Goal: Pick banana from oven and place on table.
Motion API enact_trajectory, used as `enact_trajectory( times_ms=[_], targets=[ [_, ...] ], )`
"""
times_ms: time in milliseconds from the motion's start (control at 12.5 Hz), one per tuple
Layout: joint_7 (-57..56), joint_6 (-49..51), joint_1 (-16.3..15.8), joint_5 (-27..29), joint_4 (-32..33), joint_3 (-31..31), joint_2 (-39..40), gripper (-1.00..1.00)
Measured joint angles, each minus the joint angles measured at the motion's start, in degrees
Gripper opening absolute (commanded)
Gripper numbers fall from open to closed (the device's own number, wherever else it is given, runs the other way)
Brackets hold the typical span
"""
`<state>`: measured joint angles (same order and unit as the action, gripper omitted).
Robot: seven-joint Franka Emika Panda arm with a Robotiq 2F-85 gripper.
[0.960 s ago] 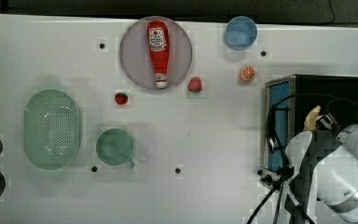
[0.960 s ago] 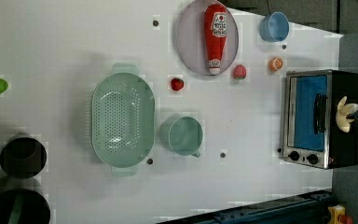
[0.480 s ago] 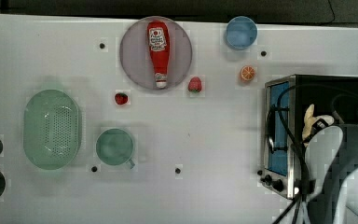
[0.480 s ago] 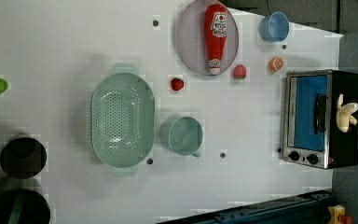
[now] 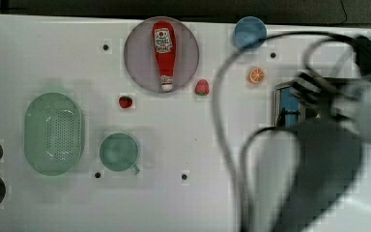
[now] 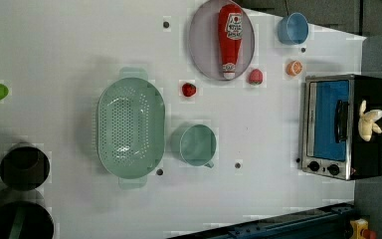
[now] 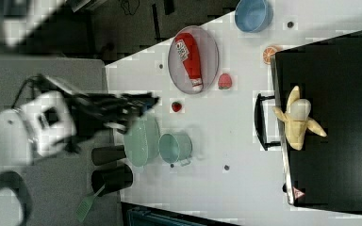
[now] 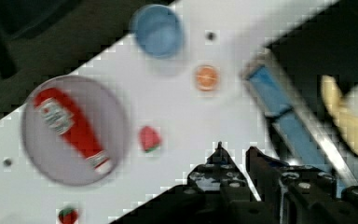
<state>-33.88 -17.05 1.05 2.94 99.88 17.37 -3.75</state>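
Banana [image 6: 369,122] lies on top of oven [image 6: 344,126], oven at 3 o'clock edge of surface [image 6: 54,45] in left view. Plate [image 6: 199,44] with ketchup bottle [image 6: 230,39] on it at 12 o'clock. Cup [image 6: 197,145] near centre, colander [image 6: 130,127] just beside it toward 9 o'clock. Bowl [image 6: 292,28] at 1 o'clock.

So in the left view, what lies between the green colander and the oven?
The green cup stands between the green colander and the oven; past the cup the white table is bare up to the oven door.
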Motion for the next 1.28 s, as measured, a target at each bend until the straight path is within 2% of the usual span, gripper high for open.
enact_trajectory(
  times_ms=[160,320,560,720,960,1280],
  targets=[
    [3.44,-0.31,-0.91,-1.2,1.45,-6.34,-0.06,-0.56],
    [9.19,-0.5,-2.86,-0.76,6.04,-10.75,0.19,-0.56],
    [19.75,-3.75,-3.95,-0.91,12.37,-17.4,3.49,-0.56],
    [24.8,-11.04,-4.9,0.15,19.98,-18.42,4.42,-0.56],
    [28.71,-17.95,-5.3,0.05,29.6,-15.36,6.72,-0.56],
    [29.49,-22.87,-1.94,-0.88,29.6,-13.75,15.47,-0.56]
  ],
)
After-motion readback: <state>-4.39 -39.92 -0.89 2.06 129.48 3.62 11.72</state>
